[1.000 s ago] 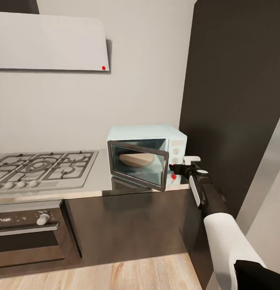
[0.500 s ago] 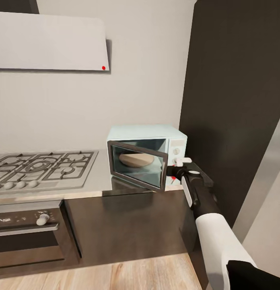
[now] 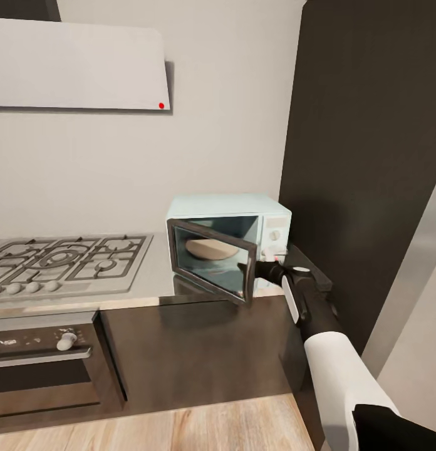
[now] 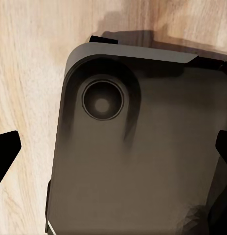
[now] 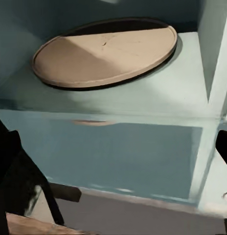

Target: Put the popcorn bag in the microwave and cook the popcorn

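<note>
**A:** where's your right gripper (image 3: 254, 270) at?

**B:** right at the free edge of the microwave door (image 3: 212, 260). Your fingers look spread, nothing held. Door's half open, microwave (image 3: 227, 241) sits on the countertop (image 3: 152, 275) by the tall dark cabinet (image 3: 362, 156)

**A:** inside?

**B:** just the tan turntable (image 5: 106, 51), can't spot the popcorn bag

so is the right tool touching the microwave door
Cannot tell. In the head view the right tool meets the free edge of the microwave door, but overlap hides any contact or gap.
</note>
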